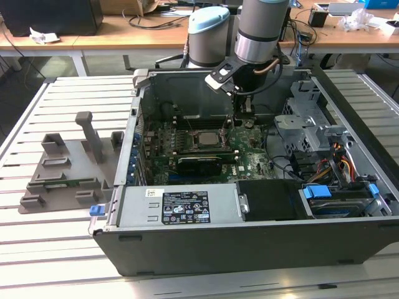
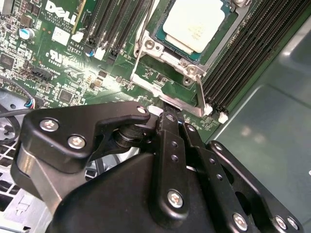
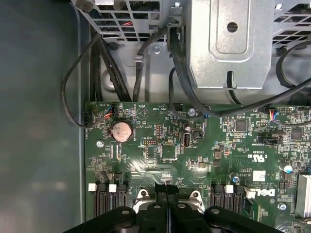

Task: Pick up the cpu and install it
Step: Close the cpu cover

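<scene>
Seemingly seated: cpu (image 2: 194,22) lies flat in socket (image 2: 148,46) on board (image 2: 63,73), mid case (image 1: 249,249). Hand (image 2: 167,117) clenched, empty, just beside socket. Chip likely light, stiff, slick-topped, fragile underneath; grip opposite edges only.

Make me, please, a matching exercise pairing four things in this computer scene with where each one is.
Things:
1. cpu
2. gripper
3. grey plate
4. coin battery

Places:
A. on the slatted table, outside the case
B. on the green board, near black cables
C. lying in the socket frame
D. above the board, just beside the socket frame

Pairs: 1-C, 2-D, 3-A, 4-B
</scene>
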